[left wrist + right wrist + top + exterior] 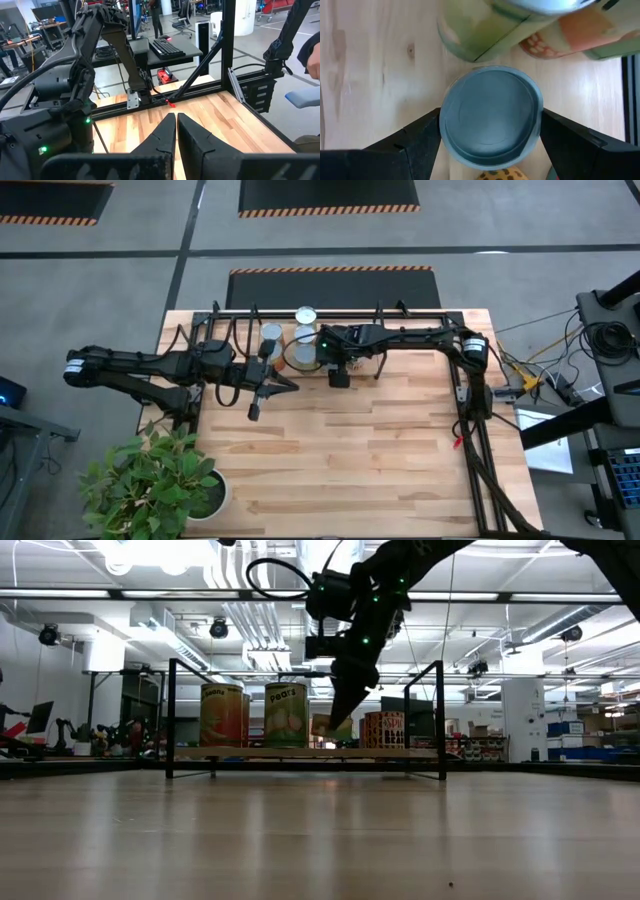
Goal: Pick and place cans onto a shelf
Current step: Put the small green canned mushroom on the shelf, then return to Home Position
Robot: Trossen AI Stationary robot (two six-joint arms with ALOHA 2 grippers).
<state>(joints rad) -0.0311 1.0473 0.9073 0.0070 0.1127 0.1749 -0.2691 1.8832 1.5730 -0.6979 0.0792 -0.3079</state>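
Note:
The shelf [300,753] stands along the table's far edge. An orange can [222,715] and a green can [287,715] stand upright on its board. To their right, a can with a blue-grey top [490,117] sits between the fingers of my right gripper [490,132], which reaches down over the shelf [342,718]. In the high view more can tops [272,333] show beside that gripper [318,360]. My left gripper [176,131] is shut and empty, held level above the table's left-middle [265,393]. My right gripper is still part open around the can's round side wall just under the top rim [443,142], one finger [412,147] on each opposite side. The fingers slant down from the table's right. The can stays upright; whether its bottom rests on the shelf board, I cannot tell.
A potted plant [160,480] stands at the table's near left corner. The two neighbouring cans [485,35] stand close to the left of the can between my right fingers. A black shelf rod [629,100] runs beside it. Bare wooden tabletop [360,450] spreads toward the near edge.

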